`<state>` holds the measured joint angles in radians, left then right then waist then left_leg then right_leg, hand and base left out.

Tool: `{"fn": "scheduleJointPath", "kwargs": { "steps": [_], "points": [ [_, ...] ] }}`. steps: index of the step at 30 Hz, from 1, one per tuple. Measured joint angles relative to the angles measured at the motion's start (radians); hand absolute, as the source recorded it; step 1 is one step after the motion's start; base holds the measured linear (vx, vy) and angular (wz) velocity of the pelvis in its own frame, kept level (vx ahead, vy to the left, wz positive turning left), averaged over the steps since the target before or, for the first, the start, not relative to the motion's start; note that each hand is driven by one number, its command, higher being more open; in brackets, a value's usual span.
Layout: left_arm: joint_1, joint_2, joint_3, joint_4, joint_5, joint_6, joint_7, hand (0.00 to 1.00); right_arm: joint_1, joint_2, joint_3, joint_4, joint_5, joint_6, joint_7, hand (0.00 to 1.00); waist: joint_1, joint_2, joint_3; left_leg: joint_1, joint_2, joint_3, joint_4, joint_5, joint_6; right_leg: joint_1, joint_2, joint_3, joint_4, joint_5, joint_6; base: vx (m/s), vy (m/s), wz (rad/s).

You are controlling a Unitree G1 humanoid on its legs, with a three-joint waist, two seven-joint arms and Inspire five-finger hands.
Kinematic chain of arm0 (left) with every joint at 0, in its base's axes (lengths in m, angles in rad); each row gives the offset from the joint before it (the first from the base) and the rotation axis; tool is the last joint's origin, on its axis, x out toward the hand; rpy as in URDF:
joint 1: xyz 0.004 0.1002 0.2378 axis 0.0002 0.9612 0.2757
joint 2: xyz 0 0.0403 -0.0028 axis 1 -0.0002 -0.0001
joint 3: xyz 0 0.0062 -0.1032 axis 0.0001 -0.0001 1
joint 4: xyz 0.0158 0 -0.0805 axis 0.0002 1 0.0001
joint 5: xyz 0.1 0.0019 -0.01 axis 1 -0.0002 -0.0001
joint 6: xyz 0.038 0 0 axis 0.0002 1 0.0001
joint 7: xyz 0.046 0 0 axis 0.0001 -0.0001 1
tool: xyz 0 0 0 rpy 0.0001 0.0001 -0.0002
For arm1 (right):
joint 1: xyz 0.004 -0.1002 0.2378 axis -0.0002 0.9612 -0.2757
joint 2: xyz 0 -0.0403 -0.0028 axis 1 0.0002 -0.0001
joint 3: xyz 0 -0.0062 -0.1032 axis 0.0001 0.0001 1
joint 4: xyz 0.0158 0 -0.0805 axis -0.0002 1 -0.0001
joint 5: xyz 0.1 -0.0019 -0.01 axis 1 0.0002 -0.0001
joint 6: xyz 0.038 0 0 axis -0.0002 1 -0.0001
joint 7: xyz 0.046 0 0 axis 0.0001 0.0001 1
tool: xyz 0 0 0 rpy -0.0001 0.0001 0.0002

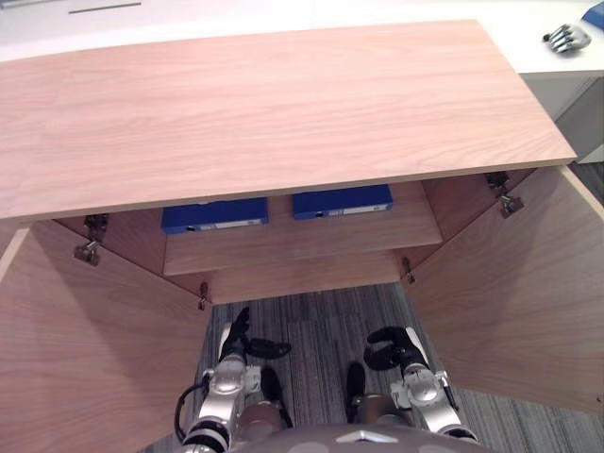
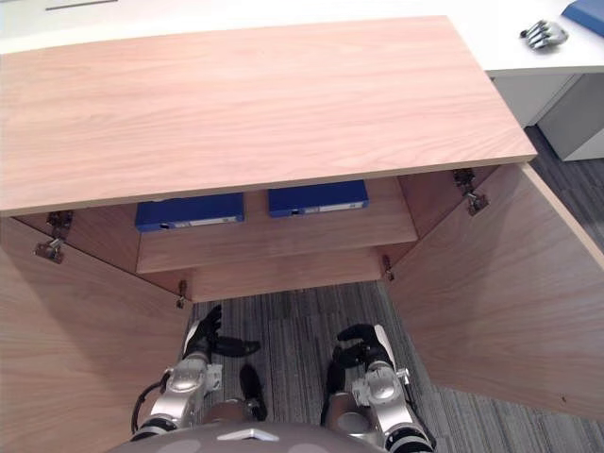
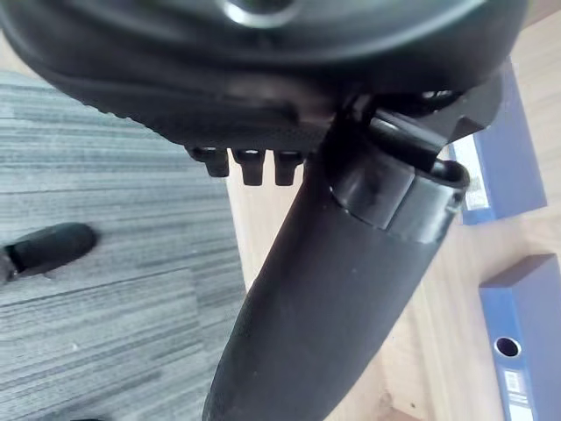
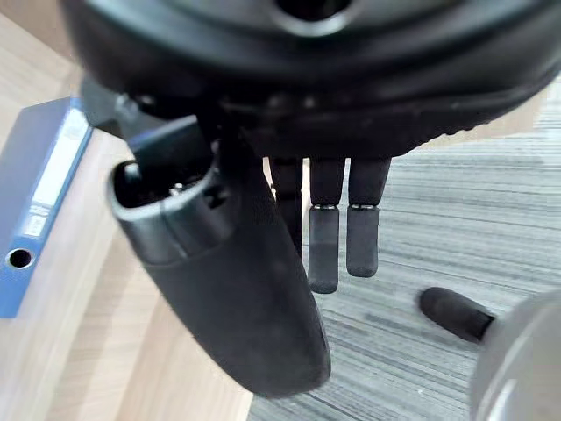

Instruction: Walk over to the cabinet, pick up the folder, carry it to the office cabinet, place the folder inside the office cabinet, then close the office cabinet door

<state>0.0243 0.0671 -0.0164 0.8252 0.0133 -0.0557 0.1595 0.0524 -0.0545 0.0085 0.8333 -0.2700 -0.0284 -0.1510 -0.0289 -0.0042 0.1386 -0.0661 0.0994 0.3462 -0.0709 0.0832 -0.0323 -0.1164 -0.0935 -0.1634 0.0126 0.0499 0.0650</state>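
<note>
Two blue folders lie flat side by side on the shelf [image 1: 302, 243] inside the open wooden cabinet [image 1: 274, 104]: the left folder [image 1: 214, 214] and the right folder [image 1: 342, 200]. Both also appear in the left wrist view [image 3: 504, 149] [image 3: 521, 342], and one folder [image 4: 39, 202] in the right wrist view. My left hand [image 1: 236, 340] and right hand [image 1: 396, 347] hang low over the grey carpet in front of the cabinet, short of the shelf. The left hand is open, the right hand is nearly closed and starting to open, and both hold nothing.
Both cabinet doors stand wide open, the left door [image 1: 85, 349] and the right door [image 1: 514, 283] flanking my arms. Behind the cabinet, a white table [image 1: 528, 42] carries a spare robotic hand [image 1: 567, 38] and a blue object [image 1: 595, 14].
</note>
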Motion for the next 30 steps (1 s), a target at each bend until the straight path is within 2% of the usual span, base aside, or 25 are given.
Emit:
{"fn": "scheduleJointPath", "kwargs": {
  "steps": [5,15,21,26,28,30],
  "points": [
    [0.01,0.002,0.001,0.085,0.019,0.013,-0.001,1.0,-0.007,0.012,-0.11,0.114,0.042,0.024,-0.017,1.0,-0.002,-0.007,-0.006,0.027,-0.02,0.002,-0.02,0.004,-0.002,0.031,-0.012,0.011,-0.045,0.024,0.012,-0.09,0.022,-0.03],
    [0.015,0.006,0.004,0.158,0.037,0.024,-0.007,1.0,-0.018,0.018,-0.195,0.167,0.097,0.047,-0.025,1.0,-0.002,-0.014,-0.024,0.067,-0.036,0.031,-0.023,-0.022,0.005,0.067,-0.019,0.056,-0.073,0.038,0.024,-0.02,0.012,-0.1],
    [0.018,0.006,0.039,0.163,0.038,0.027,-0.017,1.0,-0.012,0.027,-0.312,0.184,0.242,0.048,-0.031,1.0,-0.006,-0.012,-0.026,0.101,-0.036,0.08,-0.017,-0.036,-0.001,0.069,-0.012,0.118,-0.078,0.04,0.021,0.03,-0.007,-0.31],
    [-0.002,0.01,0.042,0.163,0.039,0.042,-0.019,1.0,0.019,0.032,-0.414,0.116,0.388,0.039,-0.057,1.0,-0.038,-0.005,-0.032,0.142,-0.034,0.131,-0.017,-0.057,-0.012,0.068,-0.002,0.189,-0.077,0.047,0.015,-0.01,-0.007,-0.43],
    [-0.009,0.009,0.042,0.163,0.039,0.042,-0.022,1.0,0.045,0.044,-0.467,0.059,0.432,0.027,-0.071,1.0,-0.044,-0.003,-0.037,0.161,-0.034,0.168,-0.017,-0.07,-0.012,0.065,0.004,0.227,-0.078,0.051,0.016,-0.04,0.011,-0.62],
    [-0.011,0.009,0.044,0.163,0.039,0.043,-0.025,1.0,0.085,0.06,-0.522,-0.041,0.495,0.013,-0.098,1.0,-0.067,-0.001,-0.047,0.183,-0.035,0.212,-0.017,-0.09,-0.019,0.06,0.011,0.275,-0.078,0.053,0.014,-0.02,-0.008,-0.59]
  ]
}}
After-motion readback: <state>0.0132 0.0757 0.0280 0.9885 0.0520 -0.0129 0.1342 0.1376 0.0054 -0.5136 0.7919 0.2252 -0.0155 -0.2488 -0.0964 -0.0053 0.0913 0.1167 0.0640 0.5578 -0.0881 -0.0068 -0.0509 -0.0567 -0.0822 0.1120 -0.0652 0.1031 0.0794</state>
